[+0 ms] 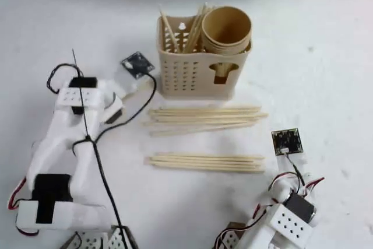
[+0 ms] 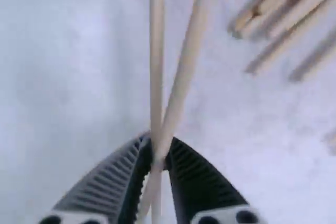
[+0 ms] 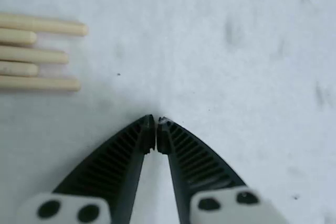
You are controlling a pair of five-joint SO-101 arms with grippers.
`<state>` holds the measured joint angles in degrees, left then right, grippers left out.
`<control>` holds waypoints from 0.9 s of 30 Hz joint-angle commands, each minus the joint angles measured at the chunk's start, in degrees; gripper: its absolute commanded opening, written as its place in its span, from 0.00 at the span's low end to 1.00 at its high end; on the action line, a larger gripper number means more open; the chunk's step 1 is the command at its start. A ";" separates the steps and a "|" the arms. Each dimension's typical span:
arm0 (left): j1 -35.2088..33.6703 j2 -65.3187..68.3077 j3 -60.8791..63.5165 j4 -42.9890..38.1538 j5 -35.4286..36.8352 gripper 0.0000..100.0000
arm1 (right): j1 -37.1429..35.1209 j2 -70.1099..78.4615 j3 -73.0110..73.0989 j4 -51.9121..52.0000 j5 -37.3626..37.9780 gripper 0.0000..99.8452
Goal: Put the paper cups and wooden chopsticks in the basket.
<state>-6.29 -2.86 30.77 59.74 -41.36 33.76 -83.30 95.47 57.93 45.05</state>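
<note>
Beige basket (image 1: 187, 80) stands upright near the table's (image 1: 326, 56) far edge, about mid-width. Paper cups (image 1: 227, 27) are nested in a stack in its right compartment, with the top rim above the wall. Standing chopsticks (image 1: 173, 34) lean tilted in the left compartment.

Two more lots lie flat mid-table, both roughly parallel to the far edge:
- far bundle (image 1: 204, 118): just in front of the basket, slightly fanned.
- near bundle (image 1: 207, 162): closer to the near edge, tidier, apart from the far one.

Left gripper (image 2: 157, 148) is pinching a held pair (image 2: 181, 77) of chopsticks between its ribbed black fingers (image 2: 191, 182). The two sticks cross right at the jaws and run out over the table. Other stick ends (image 2: 273, 3) lie off to the side; can't tell which bundle they belong to. Left arm (image 1: 76, 121) is on the table's left side, with its camera board (image 1: 138, 64) just beside the basket's left wall.

Right gripper (image 3: 156, 121) has its tips pressed together with nothing between them, over bare table. Five chopstick tips (image 3: 39, 53) lie to one side, apart from the gripper. Right arm (image 1: 285, 214) is at the near right corner, and its board (image 1: 287, 141) is just past the right end of the near bundle.
</note>
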 commanded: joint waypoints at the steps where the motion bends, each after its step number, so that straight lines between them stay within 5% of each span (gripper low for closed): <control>1: -0.75 -2.33 1.41 -1.32 0.00 0.02 | 1.10 -0.31 -0.18 -0.92 0.70 0.02; 16: -0.84 -2.86 6.24 -7.03 10.29 0.11 | 1.10 -0.31 -0.18 -0.92 0.70 0.02; 27: -0.66 -2.33 0.26 -7.03 8.00 0.12 | 1.10 -0.31 -0.18 -0.92 0.70 0.02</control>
<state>-7.16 -2.86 33.32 53.58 -31.60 33.76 -83.30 95.47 57.93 45.05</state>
